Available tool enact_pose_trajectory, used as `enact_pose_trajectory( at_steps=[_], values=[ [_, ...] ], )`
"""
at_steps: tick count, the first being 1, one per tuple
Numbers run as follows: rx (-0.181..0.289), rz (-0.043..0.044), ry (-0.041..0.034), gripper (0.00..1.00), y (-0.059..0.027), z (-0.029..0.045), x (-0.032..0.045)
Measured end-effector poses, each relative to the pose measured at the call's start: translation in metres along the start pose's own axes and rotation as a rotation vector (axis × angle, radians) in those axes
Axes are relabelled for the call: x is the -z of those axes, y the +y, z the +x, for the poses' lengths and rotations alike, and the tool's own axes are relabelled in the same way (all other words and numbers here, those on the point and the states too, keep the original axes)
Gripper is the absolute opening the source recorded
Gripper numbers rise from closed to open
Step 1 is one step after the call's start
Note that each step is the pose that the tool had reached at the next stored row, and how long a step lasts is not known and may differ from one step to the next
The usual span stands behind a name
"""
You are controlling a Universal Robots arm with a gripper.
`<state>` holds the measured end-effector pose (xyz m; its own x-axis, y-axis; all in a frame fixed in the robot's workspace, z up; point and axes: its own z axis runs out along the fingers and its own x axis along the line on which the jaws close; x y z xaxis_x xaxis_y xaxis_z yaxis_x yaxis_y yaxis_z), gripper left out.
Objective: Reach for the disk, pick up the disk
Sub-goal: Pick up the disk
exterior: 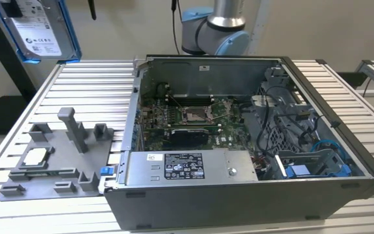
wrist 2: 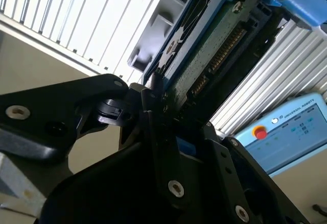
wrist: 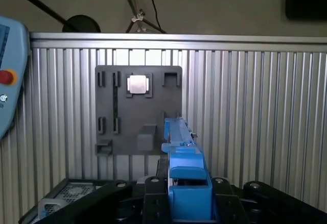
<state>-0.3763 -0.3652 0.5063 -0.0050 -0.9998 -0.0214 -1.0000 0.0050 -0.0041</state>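
Well, my claw [wrist: 187,196] is clamped on the disk [wrist: 180,137]: in the first wrist view the black jaws press in from both sides on the end of the blue carrier, and I see the drive edge-on, as a thin blue strip. Its long axis runs straight out from the claw, away from the wrist, so the grip sits on one short end and the rest of the body reaches out ahead. In the second wrist view the disk [wrist 2: 204,55] shows its green circuit-board face and connector row slanting away from the fingers [wrist 2: 148,112], which close on its near end. In the exterior view the disk [exterior: 41,29] hangs in the air high at the exterior view's left, label toward the camera, well above the far left corner of the slatted table [exterior: 89,83]. Below and nearer lies the grey fixture plate [exterior: 57,170] with the small processor chip [exterior: 34,157] seated in it. The open computer case [exterior: 239,204] stands to the plate's right, well apart from the disk. I judge the pickup made, with the drive off every surface
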Motion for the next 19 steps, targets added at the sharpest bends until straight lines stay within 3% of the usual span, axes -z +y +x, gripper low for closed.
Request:
enact_pose_trajectory(
  at_steps=[19],
  values=[
    [0.000,-0.0097,0.0001,0.00,-0.0744,-0.0004,-0.0003]
  ],
)
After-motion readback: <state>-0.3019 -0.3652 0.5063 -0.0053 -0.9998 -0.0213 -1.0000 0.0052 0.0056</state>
